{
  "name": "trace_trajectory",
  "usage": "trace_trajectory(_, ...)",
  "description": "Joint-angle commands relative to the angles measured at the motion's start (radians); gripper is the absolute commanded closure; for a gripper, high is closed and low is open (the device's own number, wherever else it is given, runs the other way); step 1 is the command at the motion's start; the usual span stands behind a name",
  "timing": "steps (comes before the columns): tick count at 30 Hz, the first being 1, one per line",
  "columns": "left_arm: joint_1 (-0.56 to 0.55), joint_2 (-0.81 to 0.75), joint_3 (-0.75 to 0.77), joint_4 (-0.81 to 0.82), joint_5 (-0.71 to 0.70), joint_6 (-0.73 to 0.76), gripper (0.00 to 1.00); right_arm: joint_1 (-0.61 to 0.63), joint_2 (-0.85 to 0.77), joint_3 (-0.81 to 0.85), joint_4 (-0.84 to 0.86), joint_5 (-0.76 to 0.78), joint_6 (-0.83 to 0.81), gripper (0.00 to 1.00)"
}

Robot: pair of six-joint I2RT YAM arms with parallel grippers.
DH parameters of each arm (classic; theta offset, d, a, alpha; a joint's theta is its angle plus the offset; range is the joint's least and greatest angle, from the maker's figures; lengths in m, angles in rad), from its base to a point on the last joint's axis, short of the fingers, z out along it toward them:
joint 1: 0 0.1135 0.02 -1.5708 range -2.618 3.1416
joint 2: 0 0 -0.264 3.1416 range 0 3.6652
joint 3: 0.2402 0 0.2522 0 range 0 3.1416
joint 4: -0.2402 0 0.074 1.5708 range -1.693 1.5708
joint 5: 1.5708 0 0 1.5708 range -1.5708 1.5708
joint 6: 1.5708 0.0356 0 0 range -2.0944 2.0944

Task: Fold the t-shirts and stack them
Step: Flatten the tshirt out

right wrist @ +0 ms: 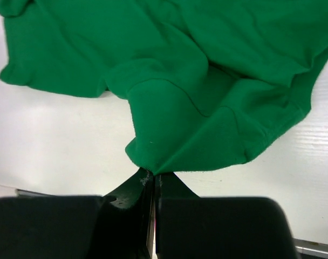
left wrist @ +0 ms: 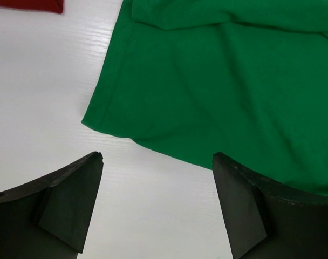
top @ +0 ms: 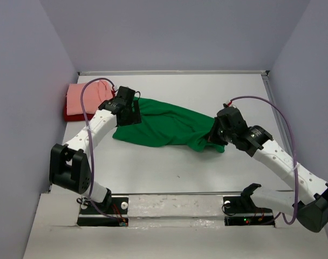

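Stack at far left of the table (top: 207,89): salmon pink shirt (top: 86,97) lies folded on the dark red shirt (top: 70,115), near the back corner. Left gripper (left wrist: 156,162) sits at the left edge of the green shirt (top: 169,127), fingers spread wide with nothing between them; the shirt lies rumpled across mid-table. Right gripper (right wrist: 153,175) is clenched on a bunched corner at the shirt's right end, cloth pinched between the fingertips

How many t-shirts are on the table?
3. The bright green cloth t-shirt lies spread out centrally; the folded salmon pink t-shirt rests on the dark red t-shirt at far left. Others could hide beneath.
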Motion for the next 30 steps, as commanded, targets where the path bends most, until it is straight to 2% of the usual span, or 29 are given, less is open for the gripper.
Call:
trace_trajectory(1,-0.006,-0.027,0.052,-0.051,-0.031,-0.017,0.07,0.004,0.043,0.047,-0.081,0.049,0.034,1.0)
trace_trajectory(6,-0.009,-0.052,0.112,-0.059,-0.031,-0.016,0.07,0.004,0.081,0.064,-0.086,0.049,0.025,1.0)
trace_trajectory(11,-0.017,-0.03,0.141,-0.069,-0.028,-0.002,0.07,0.004,0.146,0.095,-0.064,-0.069,-0.023,1.0)
trace_trajectory(15,-0.018,-0.033,0.14,-0.063,-0.017,-0.002,0.07,0.004,0.186,0.099,-0.055,-0.03,-0.014,1.0)
trace_trajectory(20,-0.023,-0.044,0.155,-0.074,-0.006,0.007,0.07,-0.02,0.34,0.177,-0.07,0.048,-0.038,1.0)
trace_trajectory(25,-0.021,-0.052,0.195,-0.092,-0.002,0.018,0.07,-0.034,0.635,0.311,-0.05,0.036,-0.119,1.0)
trace_trajectory(30,-0.023,-0.044,0.23,-0.105,0.006,0.024,0.07,-0.043,0.816,0.427,-0.008,-0.092,-0.219,1.0)
